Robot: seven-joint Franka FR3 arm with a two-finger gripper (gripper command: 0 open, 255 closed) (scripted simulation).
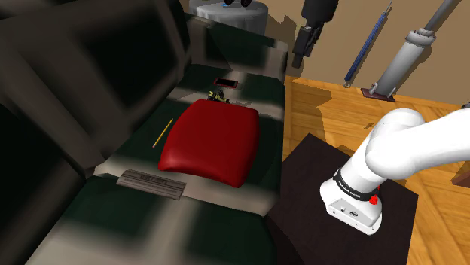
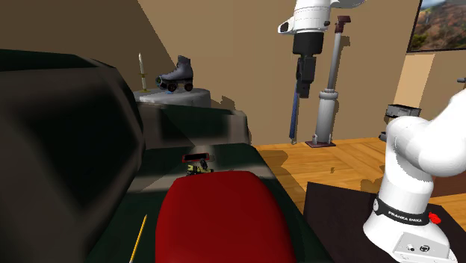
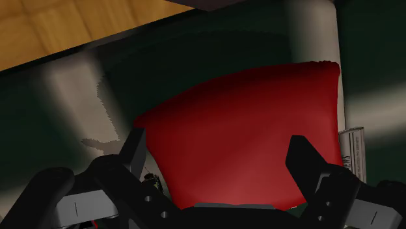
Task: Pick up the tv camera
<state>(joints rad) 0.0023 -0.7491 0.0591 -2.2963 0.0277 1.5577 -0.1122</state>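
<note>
Wrist view: the gripper [image 3: 218,143] hangs with its fingers spread apart, gripping nothing, and the red cushion [image 3: 247,143] shows below between them. On the sofa [image 1: 226,218] seat the small tv camera [image 1: 218,95] sits just beside the cushion's far edge (a pencil [image 1: 162,133] and a grey slab [image 1: 152,184] lie nearby).

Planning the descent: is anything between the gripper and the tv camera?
Nothing visible. The open gripper hangs high in free air, and the tv camera sits uncovered; the red cushion lies close beside it, not over it.
</note>
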